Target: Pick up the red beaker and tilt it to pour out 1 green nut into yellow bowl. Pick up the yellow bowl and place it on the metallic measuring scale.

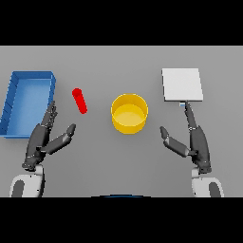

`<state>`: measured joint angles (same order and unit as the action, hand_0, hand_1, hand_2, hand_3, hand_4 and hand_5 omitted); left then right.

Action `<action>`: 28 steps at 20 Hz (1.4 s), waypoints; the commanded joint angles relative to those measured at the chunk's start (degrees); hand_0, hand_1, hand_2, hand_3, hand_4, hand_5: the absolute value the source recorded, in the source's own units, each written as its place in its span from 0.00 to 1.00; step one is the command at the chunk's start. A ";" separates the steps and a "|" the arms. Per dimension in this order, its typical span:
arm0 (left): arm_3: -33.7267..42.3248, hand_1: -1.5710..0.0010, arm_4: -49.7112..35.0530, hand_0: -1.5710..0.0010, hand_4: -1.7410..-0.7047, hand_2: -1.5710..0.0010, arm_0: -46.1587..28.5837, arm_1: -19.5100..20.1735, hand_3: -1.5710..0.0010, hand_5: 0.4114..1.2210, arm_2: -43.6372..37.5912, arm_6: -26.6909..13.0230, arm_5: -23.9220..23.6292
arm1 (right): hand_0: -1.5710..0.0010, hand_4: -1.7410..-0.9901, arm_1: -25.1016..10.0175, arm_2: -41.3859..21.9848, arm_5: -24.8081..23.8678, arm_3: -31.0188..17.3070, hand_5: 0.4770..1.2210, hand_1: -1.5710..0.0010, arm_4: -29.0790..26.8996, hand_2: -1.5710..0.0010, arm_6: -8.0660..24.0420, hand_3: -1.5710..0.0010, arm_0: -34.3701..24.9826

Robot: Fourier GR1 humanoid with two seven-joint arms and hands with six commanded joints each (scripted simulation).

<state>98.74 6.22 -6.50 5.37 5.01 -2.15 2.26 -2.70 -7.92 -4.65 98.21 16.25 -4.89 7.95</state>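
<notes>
A slim red beaker (pixel 79 100) stands on the grey table, left of centre. The yellow bowl (pixel 129 113) sits in the middle, and I cannot make out anything inside it. The metallic measuring scale (pixel 182 84) is a pale square plate at the back right. My left hand (pixel 43 137) is open, below and left of the beaker, apart from it. My right hand (pixel 193 140) is open too, right of the bowl and just below the scale, its fingertips near the scale's front edge.
A blue tray (pixel 18 97) lies at the far left, its right wall close to my left hand's fingertips.
</notes>
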 commanded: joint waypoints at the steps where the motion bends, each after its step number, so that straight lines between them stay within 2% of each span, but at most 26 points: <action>1: -2.02 1.00 0.82 1.00 0.56 1.00 0.62 -0.25 1.00 0.24 0.34 0.15 -0.01 | 1.00 0.71 0.08 0.38 0.43 -0.25 0.18 1.00 -0.97 1.00 0.68 1.00 -0.54; 8: -15.40 1.00 4.08 1.00 0.49 1.00 11.58 -1.64 1.00 0.28 -0.53 2.12 -2.24 | 1.00 0.63 -0.36 0.37 1.43 0.49 0.21 1.00 -1.80 1.00 -1.32 1.00 0.11; 10: -18.97 1.00 3.77 1.00 0.48 1.00 14.90 -1.75 1.00 0.29 -1.42 2.61 -2.28 | 1.00 0.61 0.03 0.29 1.60 0.68 0.21 1.00 -2.20 1.00 -0.80 1.00 -0.16; 13: -24.78 1.00 4.27 1.00 0.46 1.00 18.84 -1.75 1.00 0.32 -2.74 4.89 -3.28 | 1.00 0.62 -0.27 0.22 1.42 0.73 0.21 1.00 -1.61 1.00 -1.21 1.00 0.14; 19: -31.89 1.00 4.22 1.00 0.43 1.00 24.29 -2.52 1.00 0.34 -3.88 6.06 -3.53 | 1.00 0.63 -0.32 0.67 1.33 0.19 0.22 1.00 -1.86 1.00 0.37 1.00 -0.50; 20: -32.62 1.00 4.70 1.00 0.43 1.00 24.88 -2.49 1.00 0.35 -3.75 6.18 -3.75 | 1.00 0.62 -1.13 1.50 1.67 0.26 0.22 1.00 -2.64 1.00 -0.41 1.00 -0.41; 25: -37.05 1.00 4.86 1.00 0.44 1.00 29.70 -2.68 1.00 0.34 -4.70 5.37 -4.35 | 1.00 0.63 -0.37 0.91 1.68 0.72 0.22 1.00 -2.63 1.00 -0.58 1.00 0.23; 28: -39.66 1.00 3.53 1.00 0.42 1.00 31.06 -2.68 1.00 0.34 -5.93 6.81 -3.40 | 1.00 0.63 -0.49 1.20 1.62 0.84 0.22 1.00 -2.91 1.00 -0.45 1.00 0.20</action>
<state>59.08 9.75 24.59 2.68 -0.92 4.57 -1.15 -3.18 -6.72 -3.03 99.05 13.34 -5.41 8.15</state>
